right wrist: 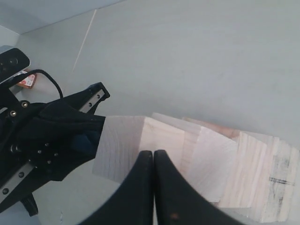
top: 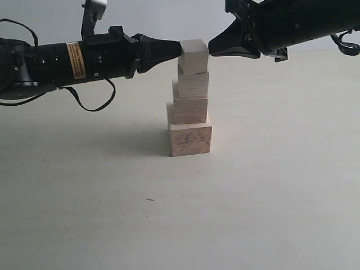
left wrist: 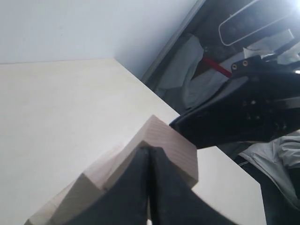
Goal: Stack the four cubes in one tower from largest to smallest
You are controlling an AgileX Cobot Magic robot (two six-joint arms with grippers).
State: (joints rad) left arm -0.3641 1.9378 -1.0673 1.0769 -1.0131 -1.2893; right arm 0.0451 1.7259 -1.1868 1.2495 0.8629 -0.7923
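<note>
Stepped tower of four pale wooden cubes (top: 190, 109) sits on the worktop (top: 281, 197) clear of its edges, with the left hand (top: 179, 49) and right hand (top: 211, 47), both clenched empty, touching the smallest top cube (top: 194, 56) from opposite sides, probably squaring it.

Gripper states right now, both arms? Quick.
Left gripper: shut, empty, tip against the side of the top cube.
Right gripper: shut, empty, tip against that cube's opposite side.
</note>
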